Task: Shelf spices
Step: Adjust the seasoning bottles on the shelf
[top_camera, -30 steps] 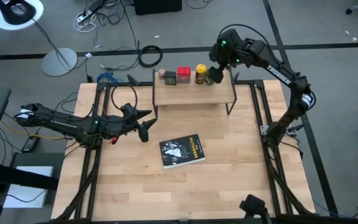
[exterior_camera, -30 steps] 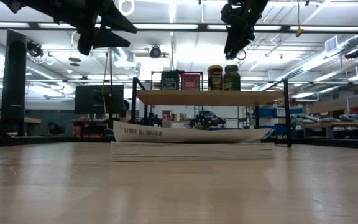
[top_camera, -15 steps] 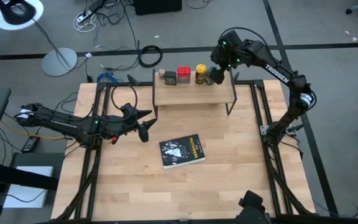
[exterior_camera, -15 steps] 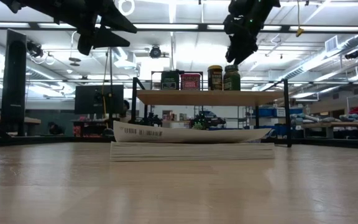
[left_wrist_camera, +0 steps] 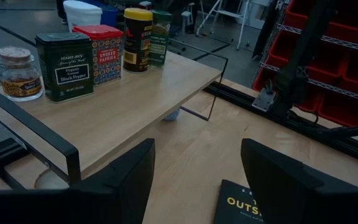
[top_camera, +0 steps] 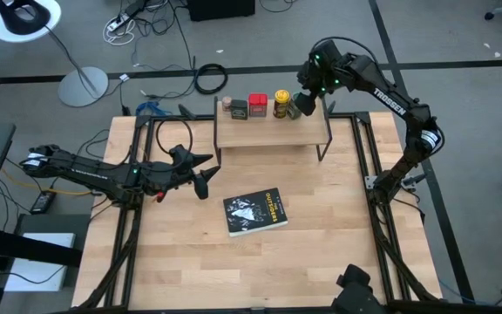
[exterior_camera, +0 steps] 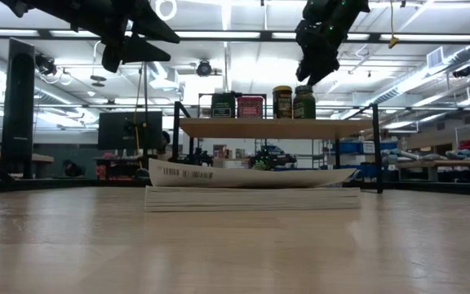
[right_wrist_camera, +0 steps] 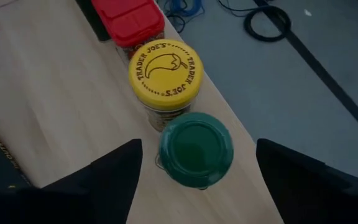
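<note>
Grey floor with cables rings the wooden table (top_camera: 321, 253) in the high view; only the low view shows the ceiling lights beyond. Shelf (top_camera: 273, 131) sits at 12 o'clock on the table, the black book (top_camera: 255, 211) at centre. Left gripper (top_camera: 204, 173) hovers at 10 o'clock of the book, jaws apart, holding nothing. Right gripper (top_camera: 301, 98) hangs over the shelf's far right end, jaws wide, empty.

All five spices stand in a row along the shelf's back edge. Left wrist view reads them best: pale little jar (left_wrist_camera: 19, 73), dark tin (left_wrist_camera: 64, 66), red tin (left_wrist_camera: 102, 52), yellow-topped jar (left_wrist_camera: 138, 39), green-topped jar (left_wrist_camera: 161, 36). Right wrist view shows the lids from above, with the green lid between its fingers (right_wrist_camera: 114, 177), untouched.
</note>
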Robot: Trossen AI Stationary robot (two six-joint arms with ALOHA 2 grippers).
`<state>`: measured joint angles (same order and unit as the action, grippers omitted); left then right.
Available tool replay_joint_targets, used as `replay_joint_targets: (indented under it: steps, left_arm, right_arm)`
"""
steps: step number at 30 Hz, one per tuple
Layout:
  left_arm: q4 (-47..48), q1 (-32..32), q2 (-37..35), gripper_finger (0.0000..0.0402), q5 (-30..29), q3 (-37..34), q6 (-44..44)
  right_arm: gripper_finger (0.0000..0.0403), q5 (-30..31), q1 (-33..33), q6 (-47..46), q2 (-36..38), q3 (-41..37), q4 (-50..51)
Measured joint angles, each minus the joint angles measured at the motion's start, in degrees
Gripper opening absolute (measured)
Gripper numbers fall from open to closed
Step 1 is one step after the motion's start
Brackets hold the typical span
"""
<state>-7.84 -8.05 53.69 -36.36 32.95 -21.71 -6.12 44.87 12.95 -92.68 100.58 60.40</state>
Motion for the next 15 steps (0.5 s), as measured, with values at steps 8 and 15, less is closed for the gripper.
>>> replay_joint_targets:
  steps: [8, 15]
  left_arm:
    - [-0.1, 0.0, 0.0, 0.0242, 0.0, 0.0, -0.2]
    - [-0.1, 0.0, 0.0, 0.0242, 0.0, 0.0, -0.2]
  right_arm:
    - [0.0318, -0.4, 0.3, -0.8, -0.1, -3.5, -1.5]
    - [0.0313, -1.1, 0.3, -0.8, -0.1, -5.1, -4.1]
